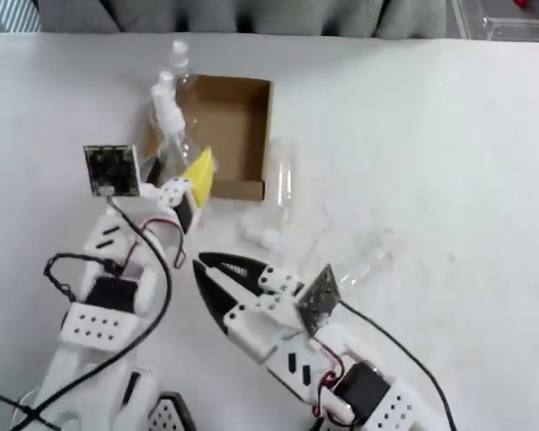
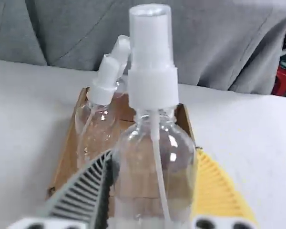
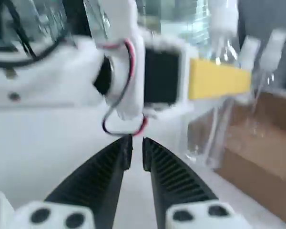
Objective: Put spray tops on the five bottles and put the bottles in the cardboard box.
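The white table (image 1: 449,135) is filling most of the high view, with grey cloth (image 1: 251,13) hanging along the top edge. The cardboard box (image 1: 238,117) is sitting open at upper centre-left.

The left gripper (image 2: 153,157) is pinching a clear bottle (image 2: 148,186) between its grey and yellow fingers and holding it upright just at the box's lower-left corner. A spray top (image 2: 150,57) is already sitting on that bottle. The right gripper (image 3: 136,148) is waiting at lower centre with its black fingers pressed almost together and nothing between them.

Capped bottles (image 2: 97,119) are already leaning inside the box, crowding its left side. Two bare bottles, one (image 1: 283,184) just right of the box and one (image 1: 364,256) lower right, are lying on the table. A small white piece (image 1: 262,236) is lying between them; whether it is a loose spray top is unclear.

Likely trouble: the smooth bottle could be slipping or tilting in the grip. Its tall top could be knocking the leaning bottles as it goes in. The light box could be getting shoved by the bottle's base catching the wall. The right arm is also sitting close beside the left arm.
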